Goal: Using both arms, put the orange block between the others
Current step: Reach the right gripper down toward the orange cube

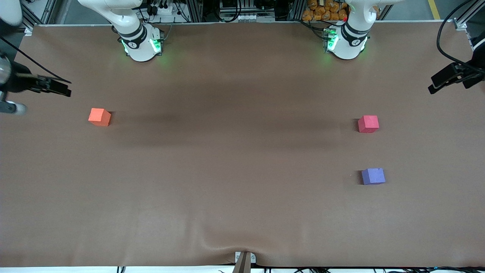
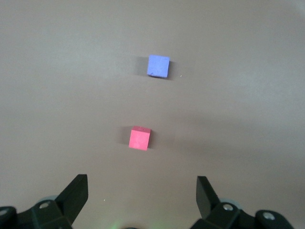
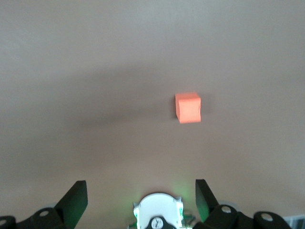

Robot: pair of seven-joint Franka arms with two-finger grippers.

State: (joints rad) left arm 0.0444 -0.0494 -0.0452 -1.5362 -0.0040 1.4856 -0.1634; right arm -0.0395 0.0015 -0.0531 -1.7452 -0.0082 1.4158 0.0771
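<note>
The orange block (image 1: 99, 117) (image 3: 188, 108) sits alone toward the right arm's end of the table. The others lie toward the left arm's end: a red-pink cube (image 1: 368, 124) (image 2: 140, 138) and a purple-blue cube (image 1: 373, 176) (image 2: 158, 66), which is nearer the front camera, with a gap between them. My right gripper (image 3: 141, 188) (image 1: 65, 88) hangs high and open, holding nothing, with the orange block well below it. High above the table, my left gripper (image 2: 142, 183) (image 1: 432, 85) is open too, and the two cubes lie far beneath it.
The right arm's base (image 1: 140, 41) (image 3: 158, 210) and the left arm's base (image 1: 346, 41) glow green at the table's back edge. Brown cloth covers the table (image 1: 242, 159) and wrinkles near a clamp (image 1: 243, 261) at the front edge. Cables hang at the corners.
</note>
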